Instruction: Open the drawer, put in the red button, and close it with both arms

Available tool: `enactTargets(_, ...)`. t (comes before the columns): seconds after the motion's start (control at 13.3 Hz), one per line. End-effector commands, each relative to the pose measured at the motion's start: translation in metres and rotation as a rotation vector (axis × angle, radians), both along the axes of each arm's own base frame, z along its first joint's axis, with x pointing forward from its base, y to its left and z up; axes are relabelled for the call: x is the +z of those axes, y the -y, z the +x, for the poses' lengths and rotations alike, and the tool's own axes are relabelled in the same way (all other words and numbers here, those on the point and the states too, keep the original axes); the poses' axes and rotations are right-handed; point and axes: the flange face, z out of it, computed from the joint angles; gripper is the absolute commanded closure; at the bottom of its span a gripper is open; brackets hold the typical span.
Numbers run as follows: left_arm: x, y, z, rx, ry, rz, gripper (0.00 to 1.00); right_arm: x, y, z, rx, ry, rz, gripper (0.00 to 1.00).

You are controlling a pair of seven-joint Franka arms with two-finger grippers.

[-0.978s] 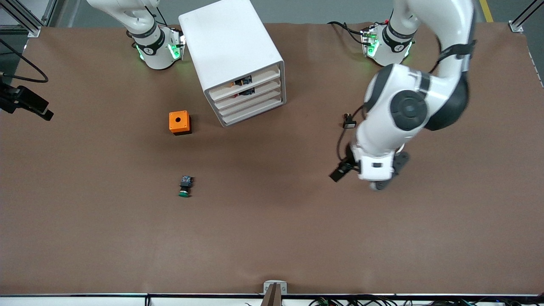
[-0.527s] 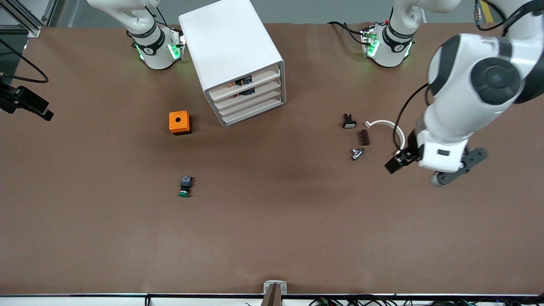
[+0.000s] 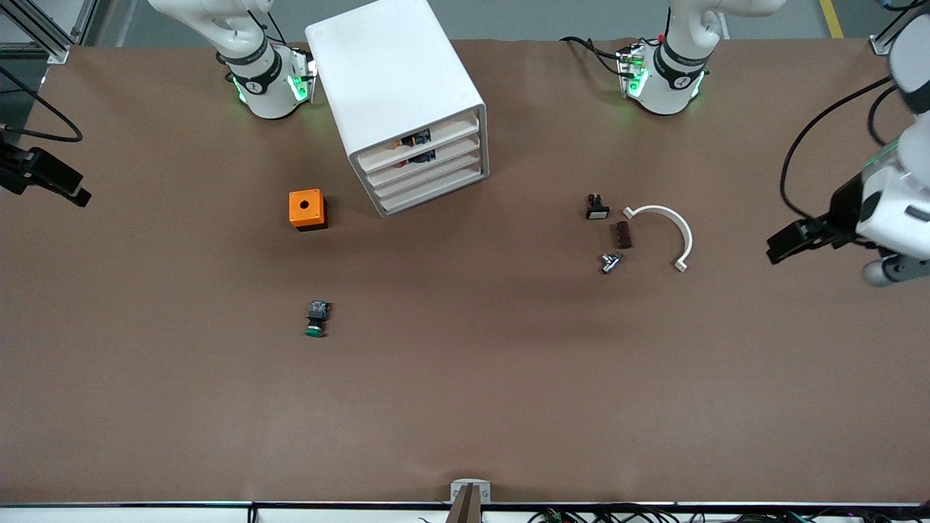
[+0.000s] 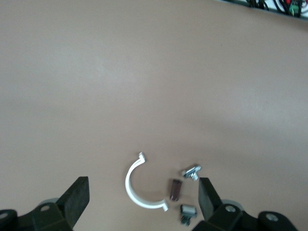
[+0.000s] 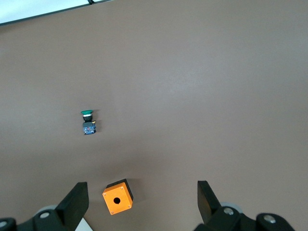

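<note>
The white cabinet (image 3: 396, 80) stands at the robots' edge of the table, near the right arm's base. Its second-from-top drawer (image 3: 425, 156) looks pushed in, like the other three; dark parts show through the two upper fronts. The red button is not in view. My left gripper (image 4: 142, 197) is open and empty, up in the air over the table at the left arm's end. My right gripper (image 5: 142, 202) is open and empty, high over the orange box (image 5: 118, 196). It shows at the left edge of the front view.
The orange box with a hole (image 3: 306, 208) sits beside the cabinet. A green-capped button (image 3: 316, 319) lies nearer the front camera. A white arc clip (image 3: 665, 221), a brown piece (image 3: 622, 234), a metal part (image 3: 609, 262) and a small black part (image 3: 596, 207) lie toward the left arm's end.
The left arm has swung away from over the small parts toward its end of the table, uncovering the arc clip and pieces. The right arm and the objects have not moved.
</note>
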Motion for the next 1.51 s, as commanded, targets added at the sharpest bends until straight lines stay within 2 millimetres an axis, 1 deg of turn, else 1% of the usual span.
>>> enactTargets(0.0,0.018,-0.01,-0.028,-0.043,-0.009,-0.001,0.0,0.003,0.004,-0.007,0.009,0.006,-0.017,0.0)
enactTargets(0.08,0.021,-0.012,-0.034,-0.044,-0.008,-0.003,0.0,0.003,0.004,-0.007,0.009,0.008,-0.019,0.0)
enactTargets(0.23,0.019,-0.016,-0.048,-0.051,-0.017,0.002,0.0,0.004,0.003,-0.007,0.01,0.008,-0.017,0.0)
enactTargets(0.3,0.019,-0.013,-0.057,-0.057,-0.012,0.004,0.0,0.005,0.004,-0.008,0.009,0.009,-0.017,0.0)
enactTargets(0.53,0.021,-0.009,-0.071,-0.061,0.0,0.01,0.0,0.005,0.004,-0.008,0.009,0.011,-0.017,0.0)
enactTargets(0.75,0.025,-0.008,-0.073,-0.063,0.006,0.011,0.0,0.006,0.004,-0.009,0.009,0.009,-0.017,0.0)
enactTargets(1.13,0.023,-0.007,-0.073,-0.067,-0.006,0.013,0.0,0.005,0.003,-0.008,0.01,0.009,-0.019,0.0)
enactTargets(1.43,0.028,-0.009,-0.08,-0.144,-0.042,0.031,0.0,0.006,0.003,-0.008,0.009,0.013,-0.019,0.0)
